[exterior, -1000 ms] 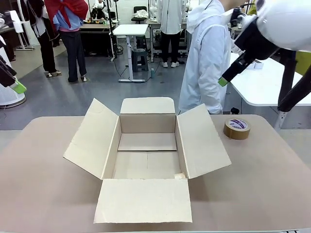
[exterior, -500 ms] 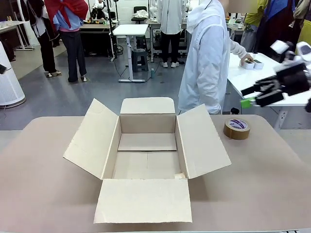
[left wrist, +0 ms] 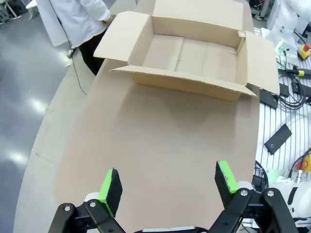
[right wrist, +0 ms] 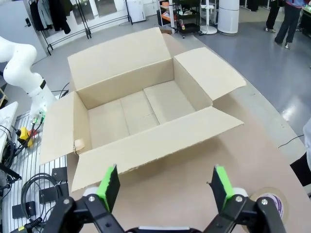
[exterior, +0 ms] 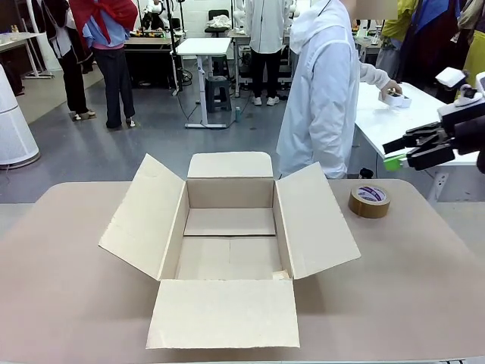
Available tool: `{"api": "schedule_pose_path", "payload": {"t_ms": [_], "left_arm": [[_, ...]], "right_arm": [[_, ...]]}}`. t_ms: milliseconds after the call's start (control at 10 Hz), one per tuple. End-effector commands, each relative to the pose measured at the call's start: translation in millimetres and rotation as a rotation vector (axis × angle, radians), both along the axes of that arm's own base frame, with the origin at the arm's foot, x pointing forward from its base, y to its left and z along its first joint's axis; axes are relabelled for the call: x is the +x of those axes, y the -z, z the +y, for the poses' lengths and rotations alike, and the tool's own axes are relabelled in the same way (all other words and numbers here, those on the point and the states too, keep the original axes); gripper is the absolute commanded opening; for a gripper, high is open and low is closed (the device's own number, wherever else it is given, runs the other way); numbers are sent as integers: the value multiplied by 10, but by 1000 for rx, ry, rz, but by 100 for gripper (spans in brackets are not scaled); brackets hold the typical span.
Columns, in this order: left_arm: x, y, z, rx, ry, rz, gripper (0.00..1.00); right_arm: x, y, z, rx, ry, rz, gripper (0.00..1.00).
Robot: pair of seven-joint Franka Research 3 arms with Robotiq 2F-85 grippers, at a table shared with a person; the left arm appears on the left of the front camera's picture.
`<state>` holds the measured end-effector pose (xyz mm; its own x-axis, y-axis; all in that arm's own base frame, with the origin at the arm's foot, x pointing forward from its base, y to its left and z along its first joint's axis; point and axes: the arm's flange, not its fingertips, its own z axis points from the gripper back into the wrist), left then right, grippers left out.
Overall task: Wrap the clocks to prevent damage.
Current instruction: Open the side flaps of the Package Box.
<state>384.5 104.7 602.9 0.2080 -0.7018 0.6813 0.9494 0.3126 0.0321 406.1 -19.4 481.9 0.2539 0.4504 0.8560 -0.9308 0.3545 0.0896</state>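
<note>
An open cardboard box stands in the middle of the table with all its flaps spread and nothing inside; it also lies ahead in the left wrist view and the right wrist view. The bubble-wrapped bundle of clocks is out of view. My right gripper hangs open above the table's far right, over the tape roll. In its own view the right gripper holds nothing. My left gripper is open over bare tabletop, well short of the box.
A brown tape roll lies flat at the far right of the table, also seen in the right wrist view. A person in a white coat stands behind the box, a hand at a small box on a white side table.
My right arm has swung down from the top right to the right edge, its gripper now level. The left gripper has left the front view's left edge.
</note>
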Motion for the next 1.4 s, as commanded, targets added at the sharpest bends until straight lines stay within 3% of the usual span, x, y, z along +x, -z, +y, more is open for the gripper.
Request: {"api": "schedule_pose_path", "payload": {"t_ms": [0, 100, 300, 400, 800, 1000, 1300], "left_arm": [[-9, -31, -1, -11, 22, -7, 100], [0, 0, 0, 0, 0, 0, 100], [9, -7, 222, -143, 238, 5, 100], [62, 31, 308, -198, 290, 5, 100], [191, 304, 310, -306, 392, -11, 100], [240, 407, 395, -377, 278, 16, 100], [140, 357, 590, -411, 92, -20, 100]], "right_arm": [[8, -36, -54, -3, -6, -25, 100], [0, 0, 0, 0, 0, 0, 100], [-83, -98, -427, 14, -8, -87, 100], [-161, -117, -649, 34, 16, -113, 100], [-514, -181, -1200, 91, 6, -241, 100], [-488, -131, -1261, 114, -6, -233, 100], [-425, -107, -1253, 125, 17, -223, 100]]}}
